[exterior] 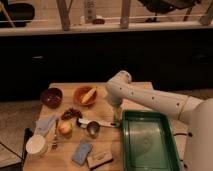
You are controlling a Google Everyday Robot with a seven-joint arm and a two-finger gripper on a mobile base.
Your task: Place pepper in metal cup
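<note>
The pepper [118, 118] shows only as a small, slender, greenish streak on the wooden table [112, 146]. It is just beside the left rim of the green tray [148, 162] and right under the tip of the arm. Its curve and its gloss cannot be made out, and the gripper covers part of it. The metal cup [93, 129] is small, round and silver with a dark inside. It stands near the middle of the table, to the left of the pepper, and its long pale handle seems to lie toward the tray. What is inside the cup is too dark to tell. The gripper [117, 120] hangs down from the white arm [150, 100], low over the table at the left rim of the tray. Its fingers stand wide apart and I see nothing lifted in them; whether they touch the pepper I cannot tell. The arm comes in from the right, where the robot's body is cut off by the edge of the view. Behind the cup an orange bowl [78, 91] holds a yellow piece of food [89, 95], and a white paper cup [36, 144] stands at the front left corner.
</note>
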